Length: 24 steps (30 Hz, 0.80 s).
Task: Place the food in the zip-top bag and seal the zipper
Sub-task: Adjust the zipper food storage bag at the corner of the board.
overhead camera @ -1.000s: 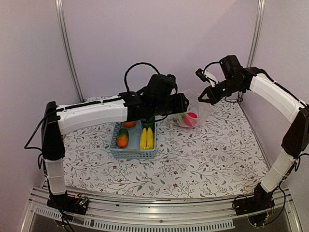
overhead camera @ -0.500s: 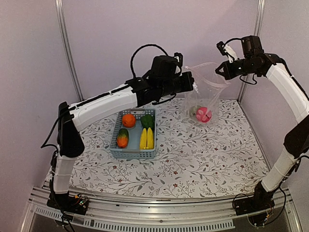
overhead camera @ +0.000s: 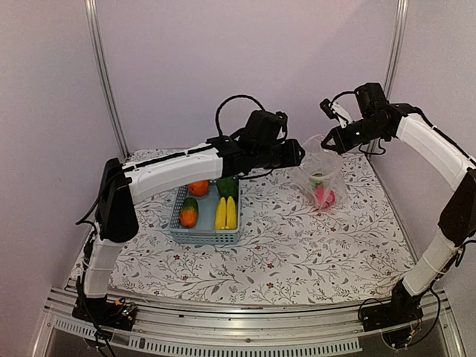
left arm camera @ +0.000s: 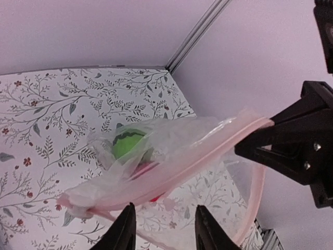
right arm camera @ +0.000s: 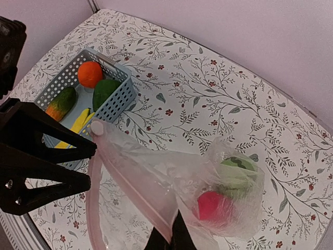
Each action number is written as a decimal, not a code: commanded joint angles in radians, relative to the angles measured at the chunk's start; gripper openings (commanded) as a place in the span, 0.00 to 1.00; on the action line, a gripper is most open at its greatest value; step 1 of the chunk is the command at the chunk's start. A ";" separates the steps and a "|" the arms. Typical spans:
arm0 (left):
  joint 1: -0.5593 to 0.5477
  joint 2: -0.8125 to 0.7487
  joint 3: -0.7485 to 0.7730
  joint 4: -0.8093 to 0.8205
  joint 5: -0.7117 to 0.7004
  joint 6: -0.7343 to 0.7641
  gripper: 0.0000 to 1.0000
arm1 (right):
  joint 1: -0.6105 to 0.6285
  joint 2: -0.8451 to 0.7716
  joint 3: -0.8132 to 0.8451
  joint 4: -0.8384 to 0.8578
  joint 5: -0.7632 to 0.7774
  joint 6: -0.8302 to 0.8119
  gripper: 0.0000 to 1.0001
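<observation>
Tension matters: right gripper [overhead camera: 331, 143], clamped on the zip-top bag [right arm camera: 156, 172] over the far-right corner, should hold level; left gripper [overhead camera: 299, 153] gapes.

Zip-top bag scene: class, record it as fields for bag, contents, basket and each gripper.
bag: zip-top bag held up, mouth open
contents: green piece, pink-red piece
basket: blue basket holding orange, green pepper, orange-green piece, yellow bananas
right gripper: shut on the bag's rim
left gripper: fingers apart at the rim
</observation>
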 commanded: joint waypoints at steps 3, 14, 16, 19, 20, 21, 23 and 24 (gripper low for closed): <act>-0.035 -0.267 -0.360 0.036 -0.041 -0.197 0.40 | 0.017 -0.021 -0.020 0.014 -0.062 0.007 0.00; -0.035 -0.202 -0.345 0.016 -0.013 -0.292 0.48 | 0.075 -0.030 -0.105 0.042 -0.075 -0.005 0.00; -0.027 -0.180 -0.323 -0.027 -0.009 -0.319 0.43 | 0.080 -0.037 -0.110 0.047 -0.079 -0.001 0.00; -0.024 -0.172 -0.329 -0.052 -0.005 -0.347 0.38 | 0.090 -0.046 -0.121 0.054 -0.080 0.002 0.00; -0.025 -0.174 -0.336 -0.053 -0.008 -0.354 0.38 | 0.094 -0.046 -0.126 0.054 -0.080 0.002 0.00; -0.024 -0.175 -0.347 -0.050 -0.011 -0.361 0.38 | 0.097 -0.046 -0.133 0.056 -0.082 0.002 0.00; -0.018 -0.167 -0.351 -0.044 -0.015 -0.375 0.38 | 0.103 -0.049 -0.150 0.065 -0.087 0.000 0.00; -0.014 -0.157 -0.344 -0.044 -0.007 -0.382 0.37 | 0.105 -0.051 -0.159 0.069 -0.087 -0.001 0.00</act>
